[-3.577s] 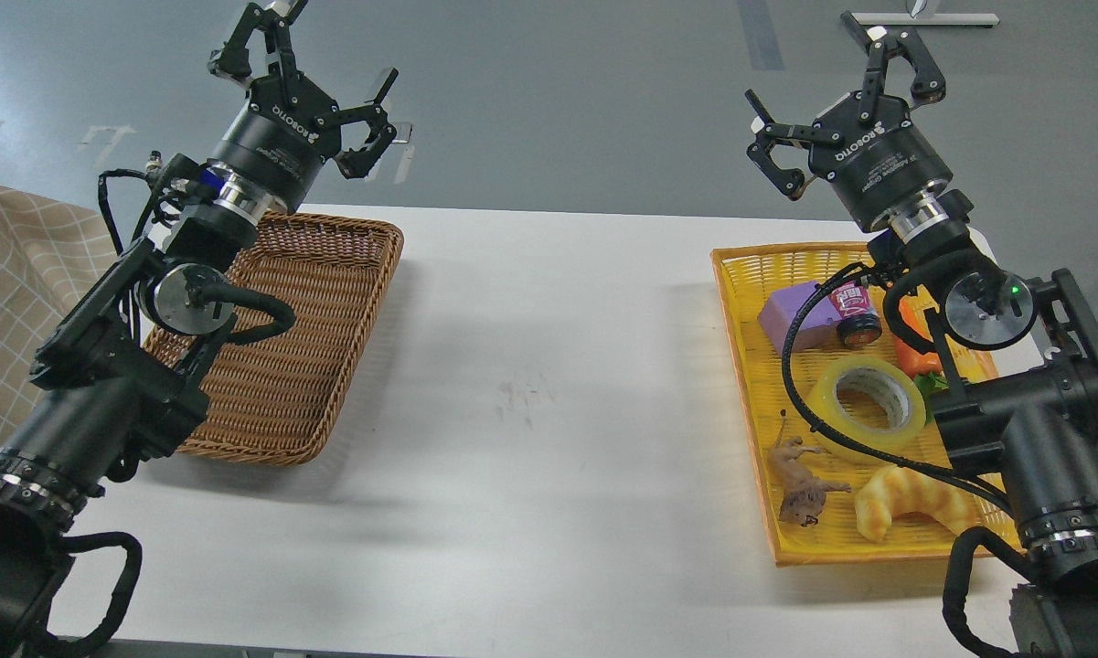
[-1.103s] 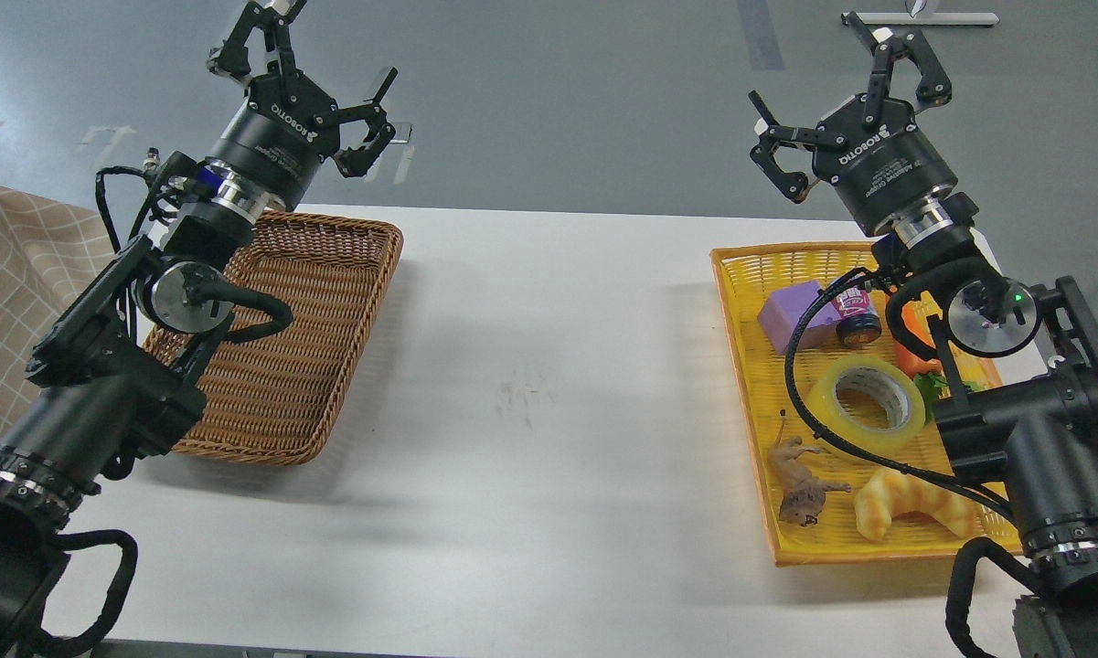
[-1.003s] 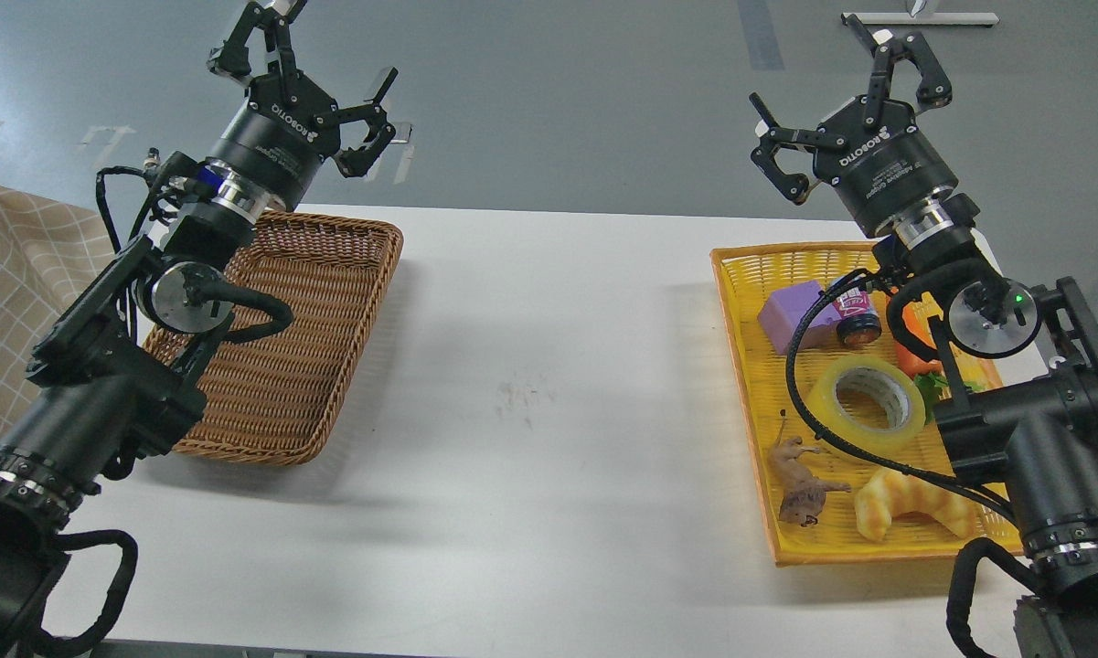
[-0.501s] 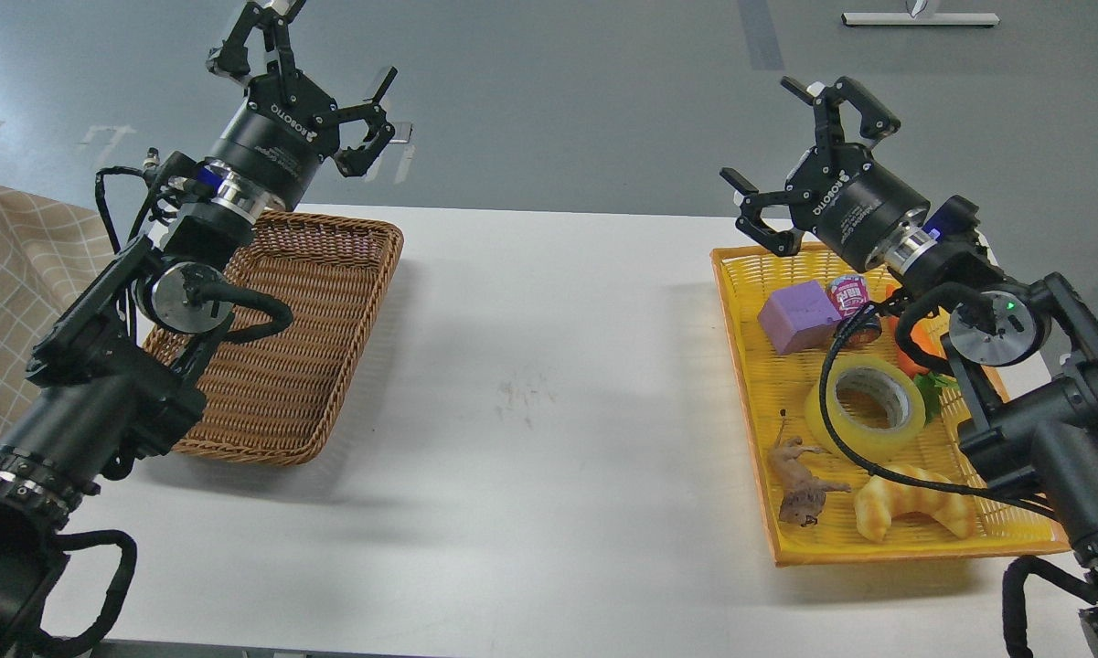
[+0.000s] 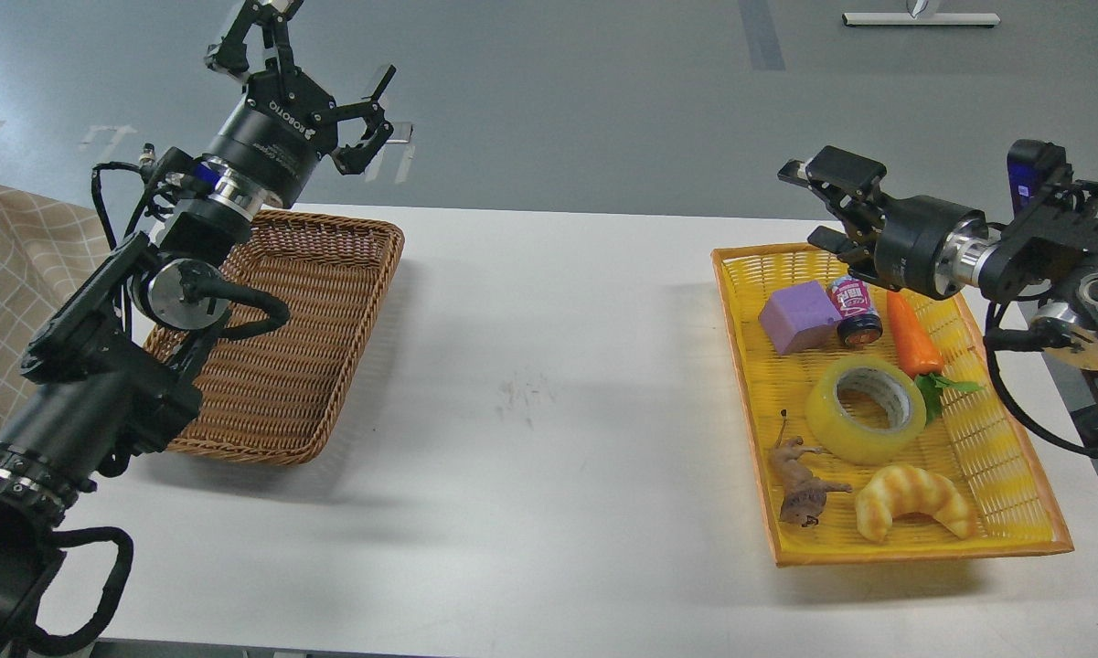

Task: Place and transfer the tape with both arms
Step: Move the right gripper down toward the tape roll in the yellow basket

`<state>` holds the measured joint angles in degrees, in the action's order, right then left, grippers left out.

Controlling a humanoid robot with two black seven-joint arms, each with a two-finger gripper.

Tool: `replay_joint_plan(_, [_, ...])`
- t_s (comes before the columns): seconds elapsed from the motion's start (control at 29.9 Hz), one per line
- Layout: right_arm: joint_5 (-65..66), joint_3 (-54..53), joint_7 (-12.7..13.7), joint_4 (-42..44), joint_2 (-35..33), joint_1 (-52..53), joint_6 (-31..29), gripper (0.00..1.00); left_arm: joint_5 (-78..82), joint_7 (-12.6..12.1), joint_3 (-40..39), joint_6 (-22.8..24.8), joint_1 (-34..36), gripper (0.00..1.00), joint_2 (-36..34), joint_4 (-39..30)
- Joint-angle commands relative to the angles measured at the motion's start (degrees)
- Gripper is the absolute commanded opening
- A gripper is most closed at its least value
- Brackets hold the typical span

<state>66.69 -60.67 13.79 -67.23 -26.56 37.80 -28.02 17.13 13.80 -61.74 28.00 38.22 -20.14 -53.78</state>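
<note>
Right gripper (image 5: 823, 206) hangs open and empty over the yellow tray's (image 5: 914, 550) far end. The tape (image 5: 866, 409) lies flat below and nearer, untouched. Left gripper (image 5: 306, 68), open and empty, is above the wicker basket (image 5: 347, 302). Nothing accomplished yet.

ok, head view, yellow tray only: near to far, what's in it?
Croissant toy, animal figurine, tape, carrot, purple block, with the right gripper at the far end of the yellow tray.

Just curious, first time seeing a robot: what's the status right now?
Left gripper open, high over wicker basket. Right gripper open, above yellow tray. Tape untouched in tray, toys close around it.
</note>
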Motion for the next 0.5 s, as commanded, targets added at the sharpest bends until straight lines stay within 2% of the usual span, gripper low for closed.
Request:
replay_joint_plan(0.0, [2.2,1.7,-0.1,-2.5,-4.4,-0.6,0.0,1.0,0.0,0.0,-0.1,0.0,0.1,0.98,-0.1,0.0])
replay_joint_plan(0.23, [4.8,2.0,-0.2,-7.7,-14.1,-3.2,0.0,1.0,0.0,0.2,-0.2,0.0,0.0,0.98,0.0,-0.1])
replay_joint_plan(0.47, [11.1,2.0,-0.4,-10.7,-20.1,-5.5,0.0,1.0,0.0,0.3,-0.2,0.0,0.0,0.98,0.1,-0.2])
